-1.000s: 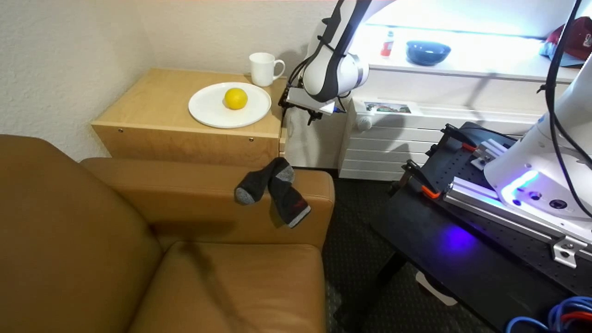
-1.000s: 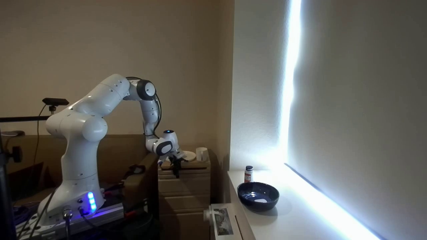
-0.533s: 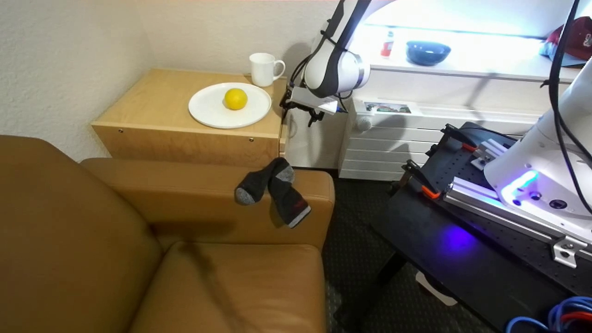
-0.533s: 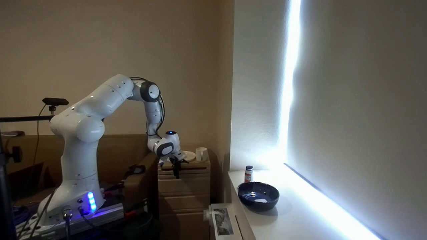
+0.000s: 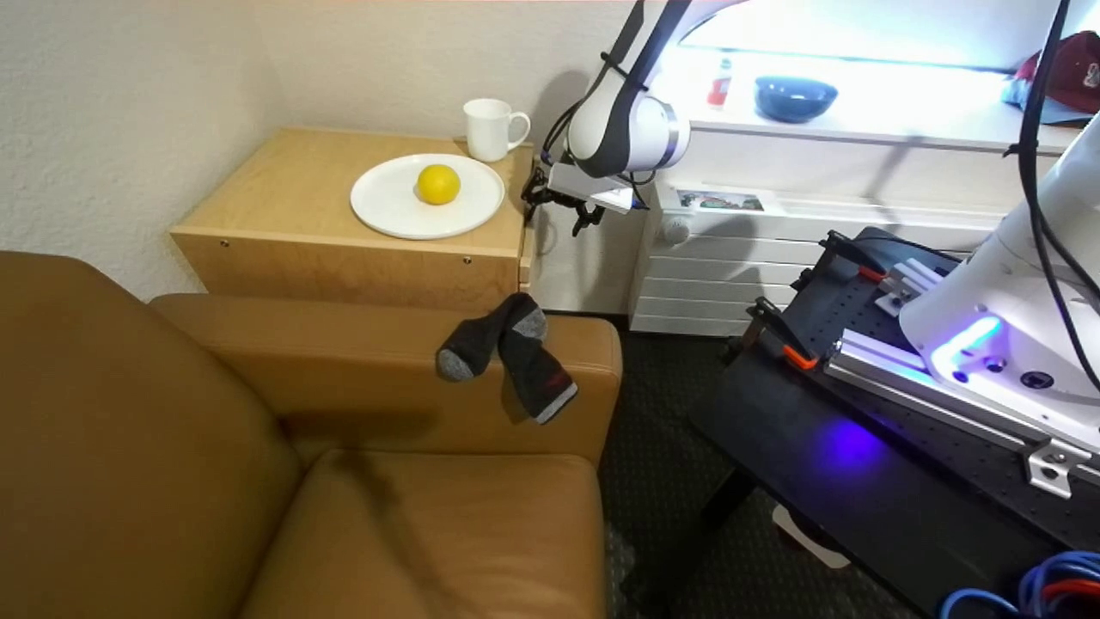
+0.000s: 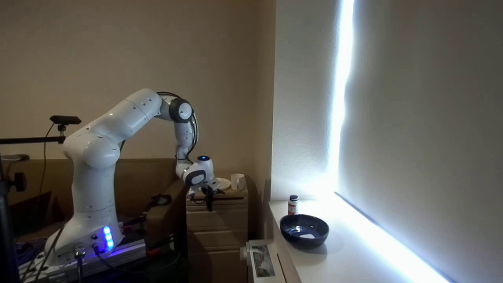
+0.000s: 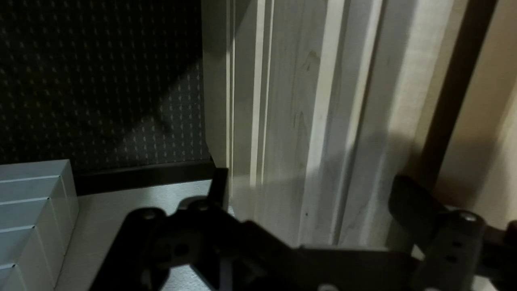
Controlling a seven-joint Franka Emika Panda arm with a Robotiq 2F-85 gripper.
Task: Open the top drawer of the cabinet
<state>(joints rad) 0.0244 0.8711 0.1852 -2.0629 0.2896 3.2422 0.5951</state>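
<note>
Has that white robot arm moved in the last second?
Yes. In an exterior view, the arm's upper bend has shifted slightly rightward in the picture, toward the unmoved cabinet.

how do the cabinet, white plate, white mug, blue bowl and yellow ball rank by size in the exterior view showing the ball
Largest to smallest there:
1. cabinet, visible part
2. white plate
3. white mug and blue bowl: too close to rank, the bowl looking wider, the mug taller
4. yellow ball
</note>
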